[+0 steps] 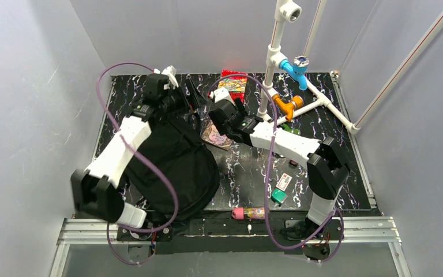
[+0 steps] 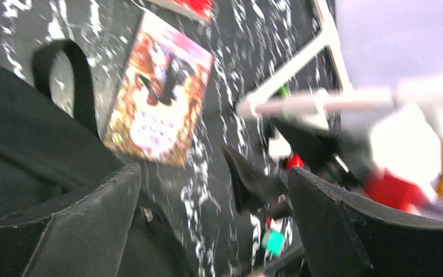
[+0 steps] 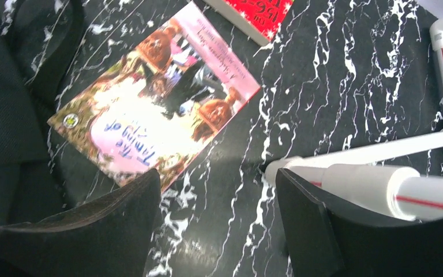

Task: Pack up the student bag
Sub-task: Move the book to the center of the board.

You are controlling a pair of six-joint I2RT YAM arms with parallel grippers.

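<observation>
The student bag (image 1: 173,161), a large black backpack, lies at the left of the table under my left arm. It also shows in the left wrist view (image 2: 17,133) and the right wrist view (image 3: 6,86). A paperback with a pink and brown cover (image 1: 214,137) lies flat just right of the bag's top; it shows in both wrist views (image 2: 158,107) (image 3: 156,112). My left gripper (image 1: 195,99) (image 2: 213,213) is open and empty above the bag's top edge. My right gripper (image 1: 214,115) (image 3: 216,213) is open and empty, low over the table beside the paperback.
A red book (image 1: 233,81) (image 3: 259,14) lies at the back. A white pipe frame (image 1: 300,109) (image 3: 380,173) with blue (image 1: 295,69) and orange (image 1: 288,105) fittings stands at the right. A pink tube (image 1: 248,213), a green item (image 1: 278,196) and a card (image 1: 284,182) lie near the front.
</observation>
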